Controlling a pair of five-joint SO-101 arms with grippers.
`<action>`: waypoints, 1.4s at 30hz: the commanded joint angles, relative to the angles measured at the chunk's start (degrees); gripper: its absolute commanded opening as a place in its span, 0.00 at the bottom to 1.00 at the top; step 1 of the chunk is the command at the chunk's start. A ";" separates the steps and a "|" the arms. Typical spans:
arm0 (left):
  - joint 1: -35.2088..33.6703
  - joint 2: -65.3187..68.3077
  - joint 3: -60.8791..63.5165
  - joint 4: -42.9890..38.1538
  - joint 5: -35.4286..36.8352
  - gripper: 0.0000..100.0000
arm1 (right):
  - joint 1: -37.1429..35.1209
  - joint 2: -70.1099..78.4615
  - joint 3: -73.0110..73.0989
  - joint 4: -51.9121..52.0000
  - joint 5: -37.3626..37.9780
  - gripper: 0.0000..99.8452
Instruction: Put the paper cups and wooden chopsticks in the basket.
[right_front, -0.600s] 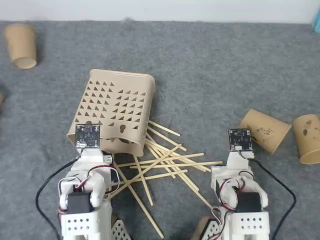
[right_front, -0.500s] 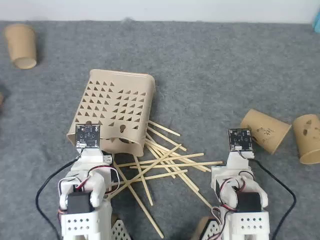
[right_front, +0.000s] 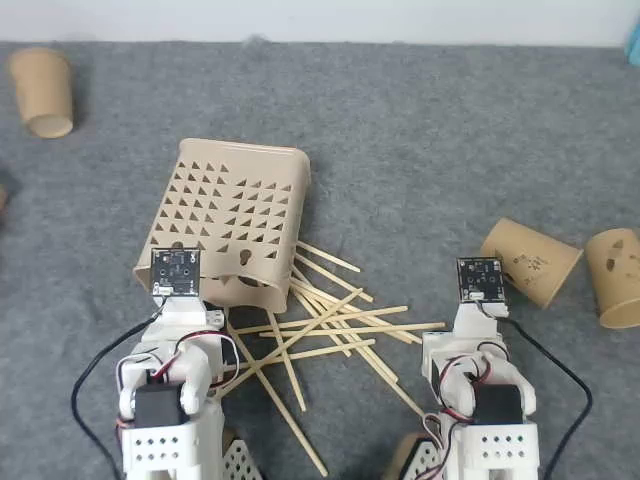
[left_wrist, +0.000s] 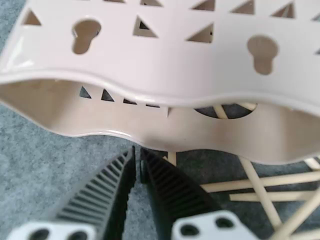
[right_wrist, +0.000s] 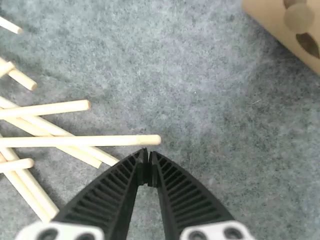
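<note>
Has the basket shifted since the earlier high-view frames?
No. The basket keeps its place against the chopsticks and the far-left paper cup.

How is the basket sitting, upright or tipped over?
Tipped on its side: the basket has a holed wall facing up, its mouth opening sideways toward the left tool.

A grey, felt-covered counter (right_front: 420, 130) carries a tipped-over basket (right_front: 235, 215) left of centre, with chopsticks (right_front: 330, 330) scattered at its 5 o'clock. One cup (right_front: 42, 90) lies at 10 o'clock — a second cup (right_front: 530, 260) and a third cup (right_front: 615, 275) lie side by side at 3 o'clock.
</note>
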 joint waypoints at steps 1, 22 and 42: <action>0.09 -0.88 -0.57 0.09 0.44 0.01 | -0.22 -0.40 0.35 0.57 -0.70 0.01; 0.09 -0.88 -0.57 0.09 0.44 0.01 | -0.22 -0.40 0.35 0.57 -0.70 0.01; 0.26 -0.88 -0.57 0.79 0.62 0.01 | -1.10 -0.40 0.35 0.57 -0.79 0.01</action>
